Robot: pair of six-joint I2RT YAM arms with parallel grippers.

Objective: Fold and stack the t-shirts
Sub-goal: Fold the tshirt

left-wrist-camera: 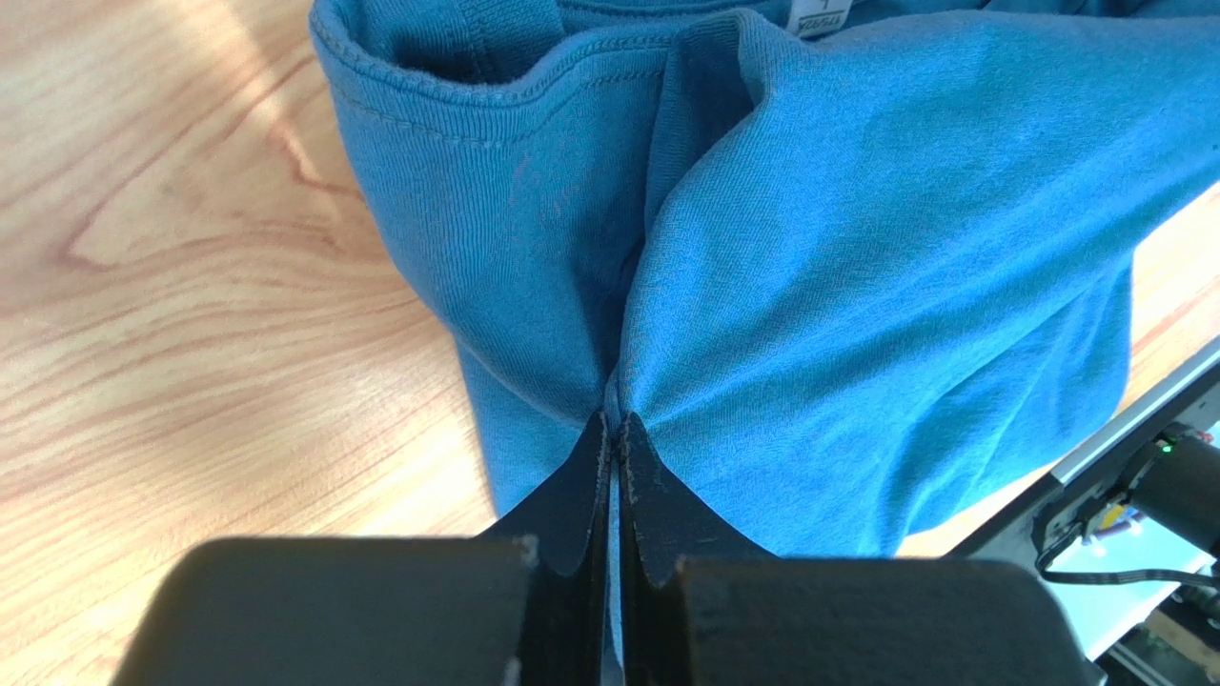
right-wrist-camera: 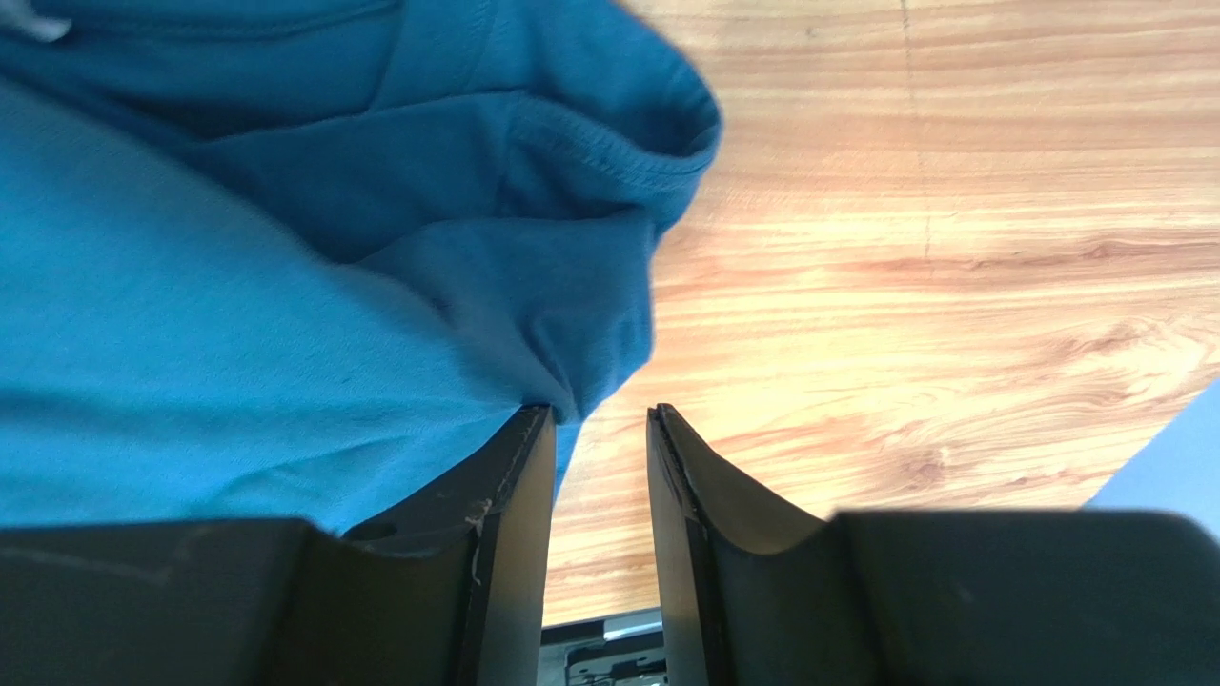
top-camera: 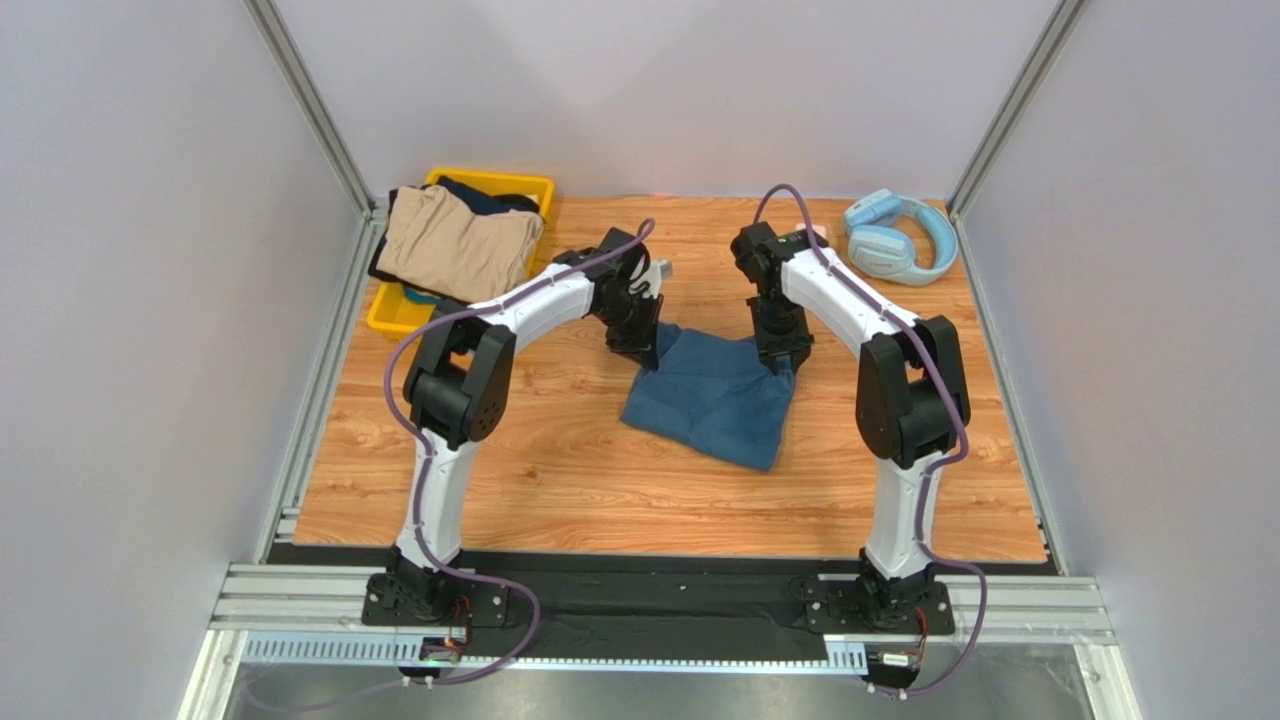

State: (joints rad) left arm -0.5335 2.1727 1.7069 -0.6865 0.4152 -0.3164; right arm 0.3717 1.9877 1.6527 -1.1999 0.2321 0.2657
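Observation:
A dark teal-blue t-shirt lies folded into a rough rectangle on the wooden table between the two arms. My left gripper is shut on a fold of the teal t-shirt, with a sliver of cloth pinched between its fingers. My right gripper stands open at the t-shirt's right edge, with only bare wood between its fingers and the left finger against the cloth. In the top view the left gripper and the right gripper sit at the shirt's far corners. A tan t-shirt and a dark navy one are bunched in the bin.
A yellow bin sits at the far left corner of the table. Light-blue headphones lie at the far right corner. Grey walls and metal frame posts enclose the table on three sides.

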